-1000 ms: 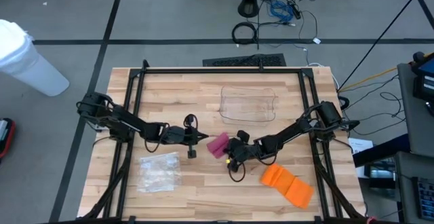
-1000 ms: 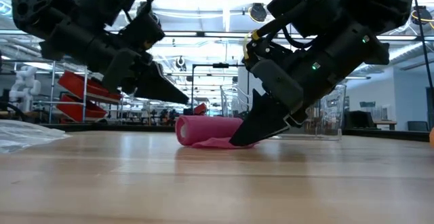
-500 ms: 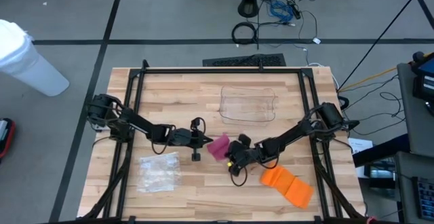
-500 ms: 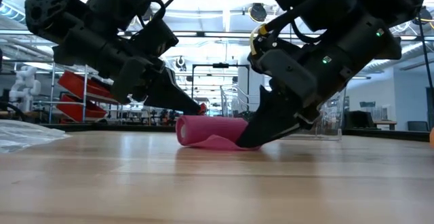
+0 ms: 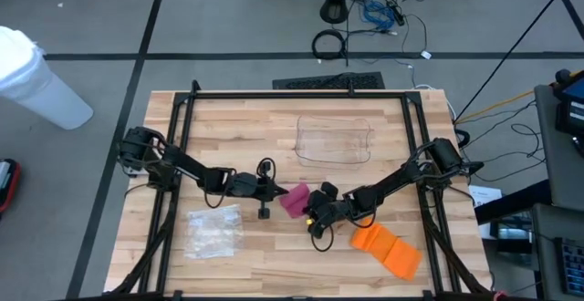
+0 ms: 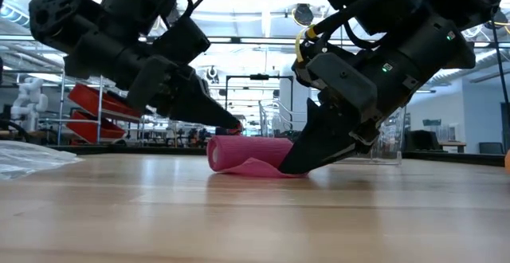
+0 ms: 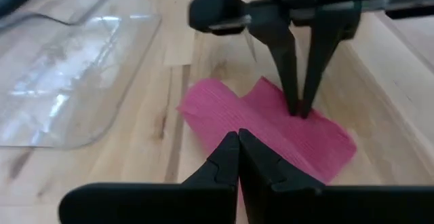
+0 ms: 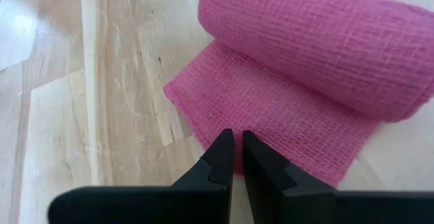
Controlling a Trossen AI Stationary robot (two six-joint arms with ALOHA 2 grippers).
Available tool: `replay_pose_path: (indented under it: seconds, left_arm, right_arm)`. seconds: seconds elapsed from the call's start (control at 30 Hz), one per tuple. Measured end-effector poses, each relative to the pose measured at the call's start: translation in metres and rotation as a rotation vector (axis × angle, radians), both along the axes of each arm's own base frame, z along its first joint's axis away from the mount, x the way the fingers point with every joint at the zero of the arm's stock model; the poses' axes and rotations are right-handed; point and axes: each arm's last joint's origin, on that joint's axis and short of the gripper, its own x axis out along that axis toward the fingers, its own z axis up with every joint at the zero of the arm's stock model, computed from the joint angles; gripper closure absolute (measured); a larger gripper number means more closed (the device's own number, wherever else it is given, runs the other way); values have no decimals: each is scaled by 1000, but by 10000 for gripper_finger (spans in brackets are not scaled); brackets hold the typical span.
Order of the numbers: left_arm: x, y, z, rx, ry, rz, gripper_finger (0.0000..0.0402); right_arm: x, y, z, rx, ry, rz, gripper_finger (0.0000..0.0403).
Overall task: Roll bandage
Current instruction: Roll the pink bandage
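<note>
Soft, light pink bandage [image 5: 294,199] is lying half-rolled; of both closed end effectors, the left [image 6: 233,126] is hovering just above it and the right [image 6: 292,166] is pressing against it, best pinned by its loose tail.

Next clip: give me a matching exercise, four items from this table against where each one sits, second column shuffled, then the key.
Column one:
1. pink bandage
2. orange cloth
3. clear tray
4. crinkled plastic bag

Column two:
A. near edge of the table, below the left arm
B. between the left claw and right claw, both shut
C. far half of the table, centre
D. near edge, below the right arm

Pairs: 1-B, 2-D, 3-C, 4-A
</note>
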Motion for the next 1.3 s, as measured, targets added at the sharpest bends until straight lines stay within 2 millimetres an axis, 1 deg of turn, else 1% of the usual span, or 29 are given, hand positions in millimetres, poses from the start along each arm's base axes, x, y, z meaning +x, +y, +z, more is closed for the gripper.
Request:
replay_pose_path:
  seconds: [0.23, 0.4, 0.63, 0.77, 0.97, 1.17, 1.3]
  left_arm:
    - [1, 0, -13, -14, 46, 5, 393]
    - [8, -6, -11, -28, 38, -30, 393]
    - [14, -17, -5, 12, 27, -86, 393]
    - [19, -19, -9, 11, 31, -90, 393]
    - [35, -27, -19, -16, 40, -153, 393]
    - [39, -33, -19, -14, 45, -168, 393]
    - [39, -35, -19, -13, 47, -172, 393]
  right_arm:
    - [0, 0, 0, -1, 1, -1, 383]
    - [0, 0, 0, -3, 1, 0, 383]
    - [0, 0, 0, -5, 1, 1, 383]
    - [0, 0, 0, -5, 1, 1, 383]
    - [0, 0, -1, -5, 1, 1, 383]
    - [-1, 3, 0, 8, -7, 4, 383]
    - [-2, 8, 5, 78, -10, 38, 383]
